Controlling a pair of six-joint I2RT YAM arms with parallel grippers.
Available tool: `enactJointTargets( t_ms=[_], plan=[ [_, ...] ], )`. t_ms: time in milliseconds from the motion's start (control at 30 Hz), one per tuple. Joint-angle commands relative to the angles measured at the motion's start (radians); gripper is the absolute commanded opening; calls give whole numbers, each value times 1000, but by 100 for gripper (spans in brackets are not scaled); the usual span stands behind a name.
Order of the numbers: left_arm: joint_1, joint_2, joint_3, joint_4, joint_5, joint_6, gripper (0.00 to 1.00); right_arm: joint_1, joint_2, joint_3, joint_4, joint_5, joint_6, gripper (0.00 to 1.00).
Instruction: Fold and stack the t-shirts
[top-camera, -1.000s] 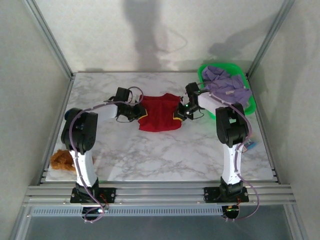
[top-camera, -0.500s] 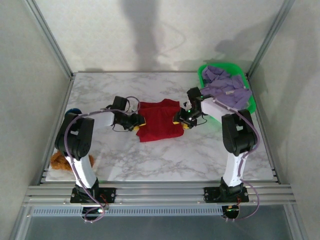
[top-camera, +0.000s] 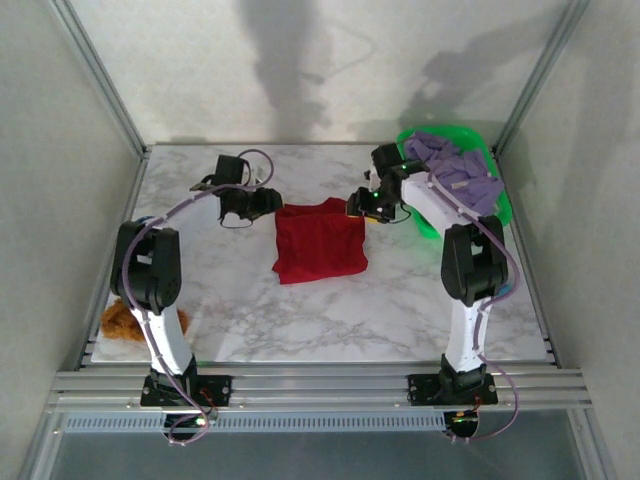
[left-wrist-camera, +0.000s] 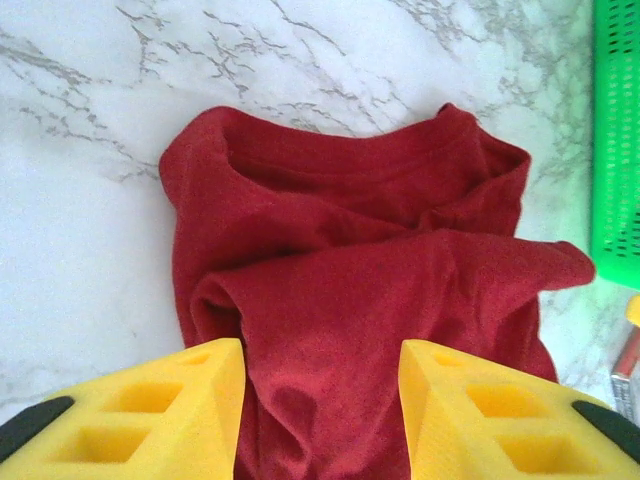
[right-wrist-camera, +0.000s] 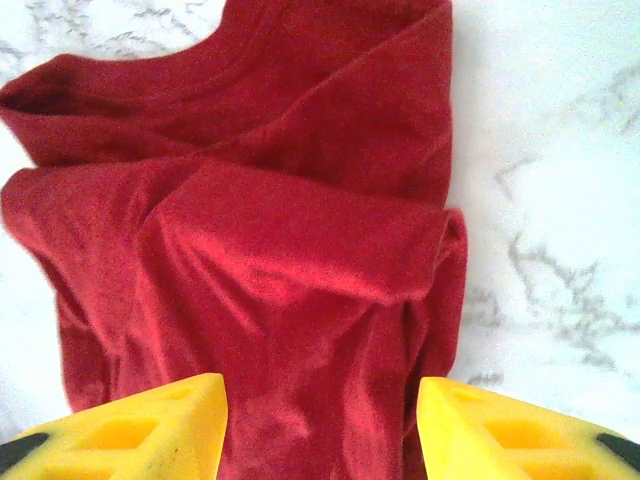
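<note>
The deep red t-shirt lies folded into a rough rectangle on the marble table, its collar at the far edge. My left gripper hovers by the shirt's far left corner, open, with only red cloth below its yellow fingers. At the shirt's far right corner my right gripper also stands open over the folded cloth, nothing held between its yellow fingers. The pale lavender t-shirt is heaped in the green basket.
The green basket's mesh wall stands close to the red shirt's right side. A fuzzy orange-brown lump sits at the table's near left edge. Metal frame rails run along the table's sides.
Both grippers have let go of the red shirt and pulled back toward the far side; the shirt now lies folded with its lower part brought up over it toward the collar.
</note>
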Motion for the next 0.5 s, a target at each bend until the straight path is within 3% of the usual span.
enactJointTargets(
  t_ms=[0, 200, 467],
  plan=[
    [-12, 49, 55, -41, 3, 43, 43, -18, 71, 75, -22, 23, -70, 52],
    [-36, 96, 76, -53, -19, 37, 42, -25, 167, 185, -63, 28, -86, 51],
    [-71, 154, 84, -54, -60, 32, 39, -26, 188, 203, -60, 2, -68, 47]
  ],
)
